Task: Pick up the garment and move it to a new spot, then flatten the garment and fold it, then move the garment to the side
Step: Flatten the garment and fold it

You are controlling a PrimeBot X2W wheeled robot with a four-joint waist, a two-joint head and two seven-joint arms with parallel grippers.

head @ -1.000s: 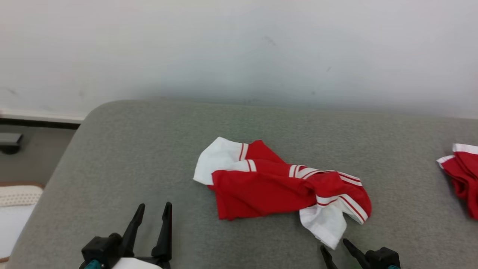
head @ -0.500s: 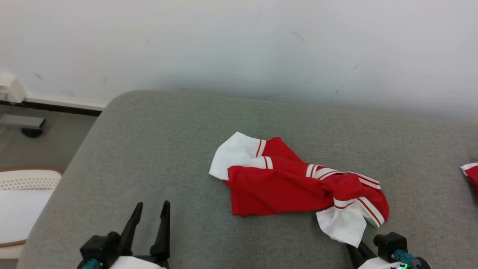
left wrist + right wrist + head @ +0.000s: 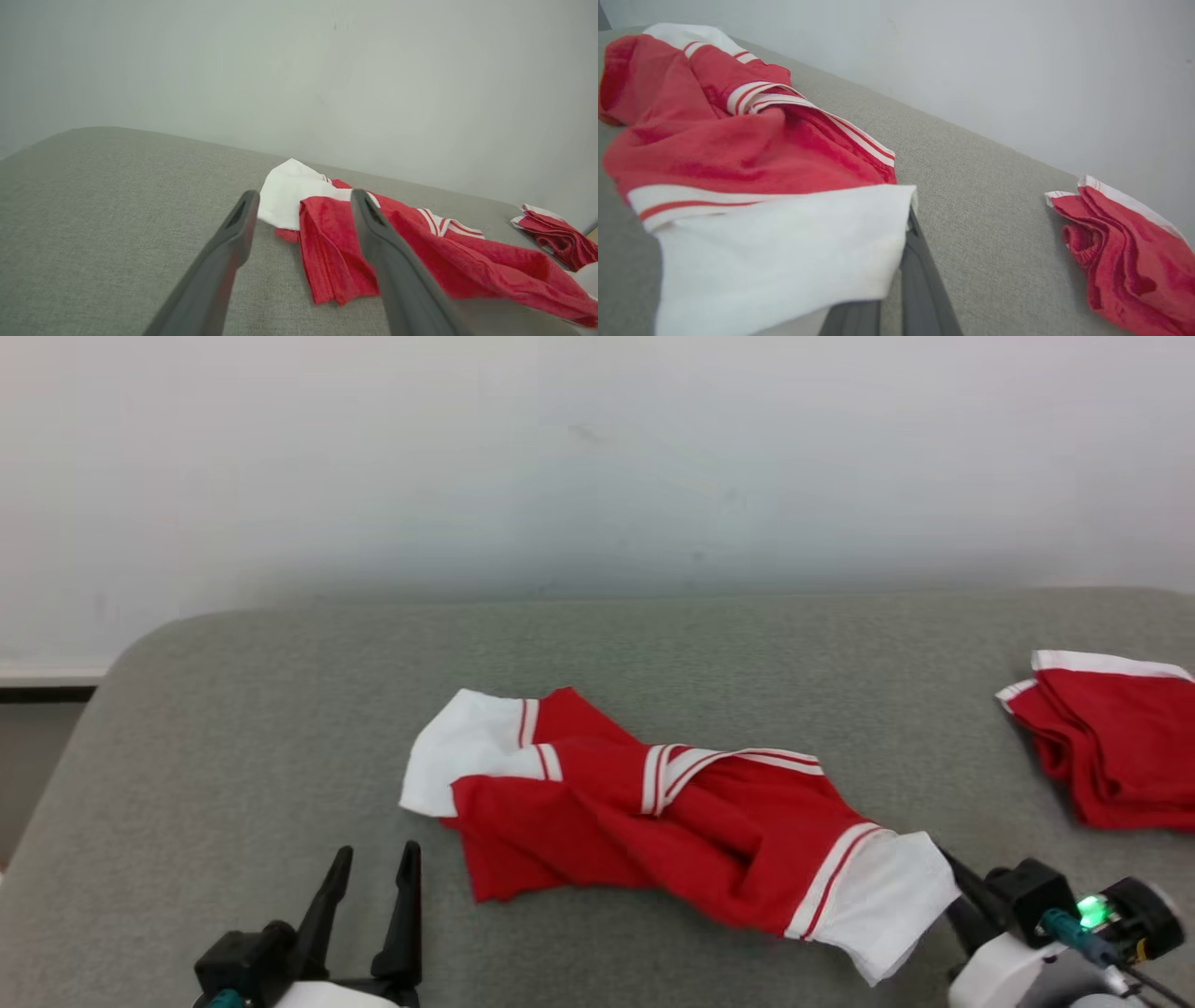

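Crumpled red garment with white striped cuffs [image 3: 653,821] lies mid grey fabric surface [image 3: 233,756]. Right gripper [image 3: 966,896] clamped on near white cuff [image 3: 887,896], cuff raised. Left gripper [image 3: 373,887] spread wide, empty, nearby. Pickup just begun; moving, flattening, folding, setting aside remain.

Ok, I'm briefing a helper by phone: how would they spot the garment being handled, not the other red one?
Find the grey cushion against the white wall. Near its middle lies a crumpled red garment with white striped cuffs, one cuff pinched by the right gripper. The other red garment sits folded at the cushion's right end, untouched.
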